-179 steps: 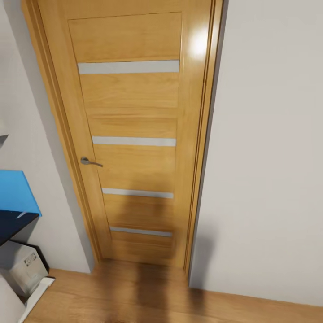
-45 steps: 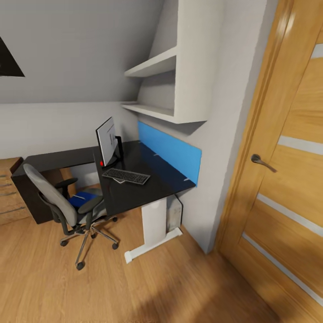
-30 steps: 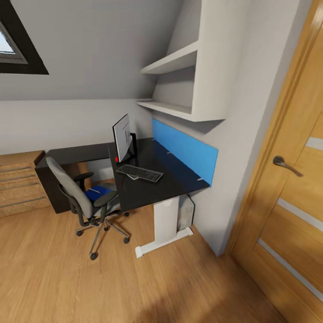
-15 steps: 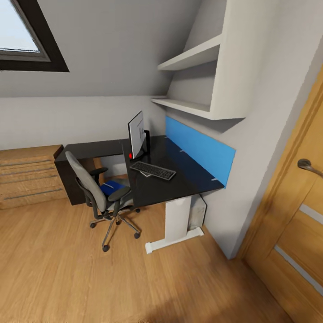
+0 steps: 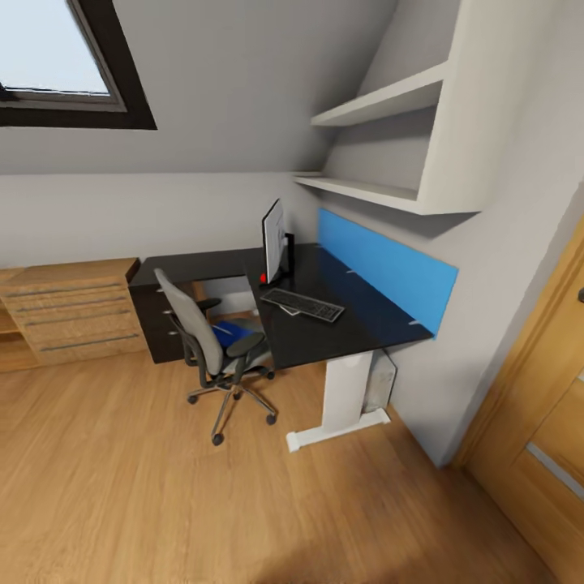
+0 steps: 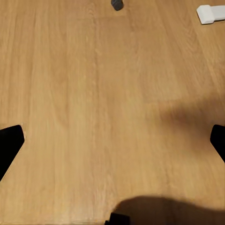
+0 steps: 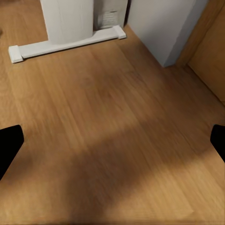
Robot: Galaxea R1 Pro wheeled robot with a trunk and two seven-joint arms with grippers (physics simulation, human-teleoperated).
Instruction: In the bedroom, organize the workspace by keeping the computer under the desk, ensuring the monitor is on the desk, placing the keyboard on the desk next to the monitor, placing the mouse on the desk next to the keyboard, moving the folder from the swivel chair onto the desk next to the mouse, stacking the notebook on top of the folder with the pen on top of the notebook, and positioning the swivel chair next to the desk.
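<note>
The desk [image 5: 341, 334] has a glossy black top and a white leg [image 7: 68, 16]. On it the monitor [image 5: 272, 240] stands edge-on, with the keyboard [image 5: 302, 305] just in front of it. The swivel chair [image 5: 209, 347] is pulled up to the desk's inner corner, and the blue folder [image 5: 233, 332] lies on its seat. The computer [image 5: 380, 381] stands under the desk by the wall, its case also showing as computer [image 7: 110, 11]. Mouse, notebook and pen are too small to make out. My left gripper [image 6: 112, 143] and right gripper [image 7: 112, 143] hang open over bare floor.
Low light-wood cabinets [image 5: 71, 310] line the wall left of the desk. A blue wall panel [image 5: 388, 268] and white shelves [image 5: 381, 101] sit above the desk. The wooden door [image 5: 539, 422] is at the right. A chair caster [image 6: 117, 4] and the desk's foot [image 6: 211, 12] lie ahead of the left gripper.
The camera has swung left from the door: desk and chair have slid right in the picture, and the skylight and cabinets have come into view. Nothing in the room has moved.
</note>
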